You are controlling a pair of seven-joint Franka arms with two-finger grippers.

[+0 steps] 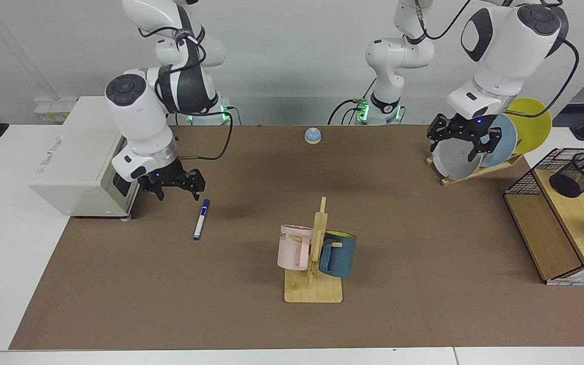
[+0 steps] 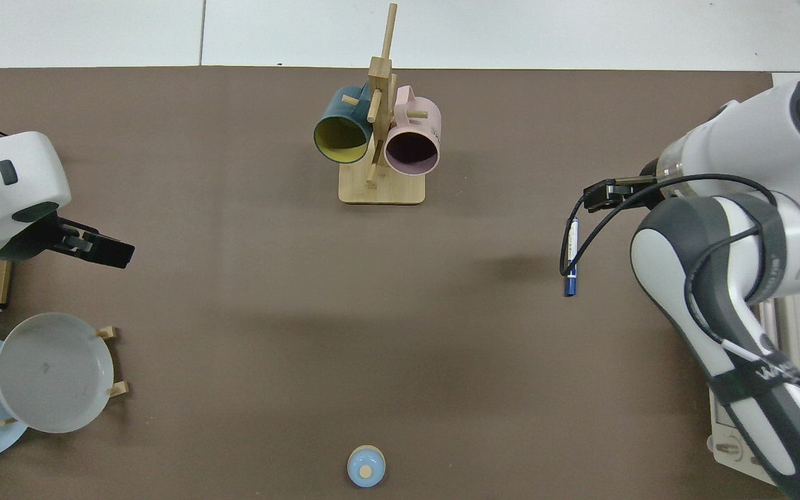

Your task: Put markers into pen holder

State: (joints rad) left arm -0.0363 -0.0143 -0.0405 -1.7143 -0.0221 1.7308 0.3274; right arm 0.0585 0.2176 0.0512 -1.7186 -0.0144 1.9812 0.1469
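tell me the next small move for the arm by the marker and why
Probably shift the right tool sideways over the middle of the marker, then lower it. It hangs open high above the marker's tail end, not over the middle; the marker lies free on the table. The left tool waits by the plates.

Marker (image 1: 201,219) flat on table (image 1: 221,304), bare mat all round; approach from above open. Right pincer (image 1: 173,188) high above tail end, fingers spread. Toaster oven (image 1: 81,157) close on outer side: side approach blocked there. Mug rack (image 1: 315,253) mid-table, tall post, in way of straight low crossing. Pen holder (image 1: 578,174) inside wire basket (image 1: 517,185), mouth tilted; access btwn wires unclear. Left pincer (image 1: 463,142) fingers spread, in front of plate rack (image 1: 474,172).
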